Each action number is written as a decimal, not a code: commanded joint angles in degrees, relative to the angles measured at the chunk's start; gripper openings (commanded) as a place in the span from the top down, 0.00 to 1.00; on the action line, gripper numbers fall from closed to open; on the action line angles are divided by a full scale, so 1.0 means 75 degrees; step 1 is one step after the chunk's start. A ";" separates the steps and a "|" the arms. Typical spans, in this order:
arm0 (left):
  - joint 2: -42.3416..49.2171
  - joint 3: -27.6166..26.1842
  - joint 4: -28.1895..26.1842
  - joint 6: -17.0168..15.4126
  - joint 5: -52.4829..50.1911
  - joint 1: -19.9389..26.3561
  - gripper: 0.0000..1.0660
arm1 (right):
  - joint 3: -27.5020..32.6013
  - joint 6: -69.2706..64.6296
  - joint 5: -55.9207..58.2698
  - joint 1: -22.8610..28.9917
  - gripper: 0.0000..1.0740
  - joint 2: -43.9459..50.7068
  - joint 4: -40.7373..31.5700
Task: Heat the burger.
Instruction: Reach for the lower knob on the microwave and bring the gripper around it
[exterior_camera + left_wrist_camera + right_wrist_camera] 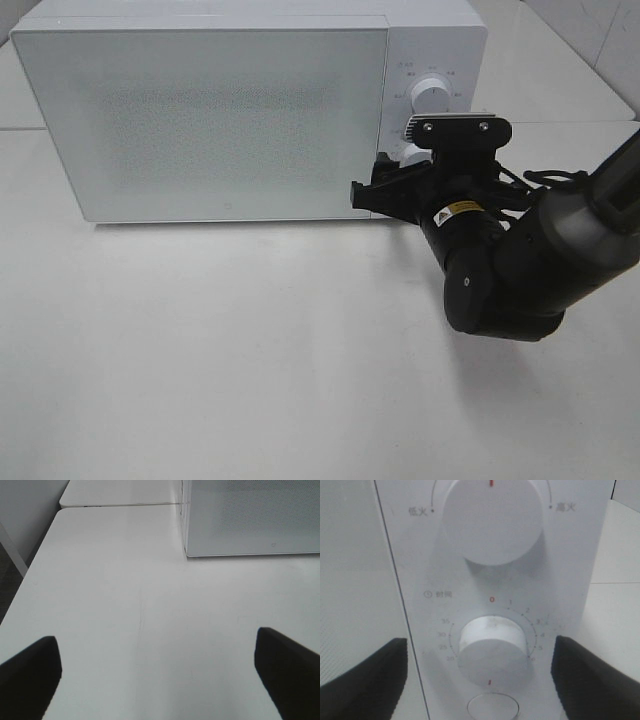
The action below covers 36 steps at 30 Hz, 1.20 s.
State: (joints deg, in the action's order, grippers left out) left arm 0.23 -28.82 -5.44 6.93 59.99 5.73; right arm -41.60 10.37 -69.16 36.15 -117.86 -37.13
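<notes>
The burger is out of view. The white microwave [220,120] stands at the back of the table with its door [200,115] closed. My right gripper [395,175] is up against the microwave's control panel. In the right wrist view it [480,652] is open, with one black finger [375,675] on each side of the lower timer knob [492,647] and a gap to the knob on both sides. Above it is the power knob [490,520]. My left gripper [156,645] is open over bare table, holding nothing, and does not show in the exterior view.
A round button [492,707] sits below the timer knob. The right arm [530,260] stretches over the table's right side. The white table [250,350] runs in front of the microwave, with its left edge [30,575] showing in the left wrist view.
</notes>
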 commanded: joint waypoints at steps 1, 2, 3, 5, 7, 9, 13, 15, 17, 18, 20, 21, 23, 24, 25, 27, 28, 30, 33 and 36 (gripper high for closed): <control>0.0168 0.0031 -0.0038 -0.0023 -0.0061 0.0031 0.05 | -0.0069 -0.0015 -0.1062 -0.0023 0.29 -0.0046 0.0076; 0.0168 0.0031 -0.0038 -0.0023 -0.0061 0.0031 0.05 | -0.0069 -0.0015 -0.1062 -0.0076 0.29 -0.0069 0.0076; 0.0168 0.0031 -0.0038 -0.0023 -0.0061 0.0031 0.05 | -0.0069 -0.0023 -0.1047 -0.0138 0.29 -0.0069 0.0092; 0.0168 0.0031 -0.0038 -0.0023 -0.0061 0.0031 0.05 | -0.0122 -0.0015 -0.1062 -0.0244 0.29 -0.0069 0.0115; 0.0168 0.0031 -0.0038 -0.0023 -0.0061 0.0031 0.05 | -0.0160 -0.0015 -0.1016 -0.0283 0.29 -0.0069 0.0130; 0.0168 0.0031 -0.0038 -0.0023 -0.0061 0.0031 0.05 | -0.0306 0.0008 -0.0940 -0.0290 0.29 -0.0069 0.0206; 0.0168 0.0031 -0.0038 -0.0023 -0.0061 0.0031 0.05 | -0.0367 0.0092 -0.0940 -0.0290 0.29 -0.0069 0.0275; 0.0168 0.0031 -0.0038 -0.0023 -0.0061 0.0031 0.05 | -0.0367 0.0092 -0.0901 -0.0290 0.29 -0.0069 0.0252; 0.0168 0.0031 -0.0038 -0.0023 -0.0061 0.0031 0.05 | -0.0367 0.0092 -0.0886 -0.0344 0.29 -0.0069 0.0252; 0.0168 0.0031 -0.0038 -0.0023 -0.0061 0.0031 0.05 | -0.0367 0.0092 -0.0856 -0.0382 0.29 -0.0069 0.0260; 0.0168 0.0031 -0.0038 -0.0023 -0.0061 0.0031 0.05 | -0.0367 0.0092 -0.0840 -0.0374 0.29 -0.0138 0.0260; 0.0168 0.0031 -0.0038 -0.0023 -0.0061 0.0031 0.05 | -0.0367 0.0092 -0.0779 -0.0458 0.29 -0.0183 0.0267; 0.0168 0.0031 -0.0023 -0.0023 -0.0061 0.0031 0.05 | -0.0367 0.0084 -0.0756 -0.0458 0.29 -0.0199 0.0275; 0.0168 0.0031 -0.0023 -0.0023 -0.0061 0.0031 0.05 | -0.0367 0.0084 -0.0756 -0.0458 0.29 -0.0199 0.0275; 0.0168 0.0031 -0.0023 -0.0023 -0.0061 0.0031 0.05 | -0.0367 0.0084 -0.0733 -0.0458 0.29 -0.0199 0.0275; 0.0168 0.0031 -0.0023 -0.0023 -0.0061 0.0031 0.05 | -0.0367 0.0084 -0.0779 -0.0458 0.29 -0.0199 0.0283; 0.0168 0.0031 -0.0023 -0.0023 -0.0061 0.0031 0.05 | -0.0367 0.0084 -0.0848 -0.0458 0.29 -0.0199 0.0283; 0.0168 0.0031 -0.0023 -0.0023 -0.0061 0.0031 0.05 | -0.0367 0.0084 -0.0840 -0.0458 0.29 -0.0199 0.0275; 0.0168 0.0031 -0.0023 -0.0023 -0.0061 0.0031 0.05 | -0.0367 0.0084 -0.0840 -0.0458 0.29 -0.0199 0.0275; 0.0168 0.0031 -0.0023 -0.0023 -0.0061 0.0031 0.05 | -0.0367 0.0084 -0.0795 -0.0443 0.29 -0.0199 0.0283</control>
State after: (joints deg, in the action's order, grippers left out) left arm 0.23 -28.82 -5.44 6.93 59.99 5.73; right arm -43.77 10.60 -68.98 33.23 -119.46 -35.98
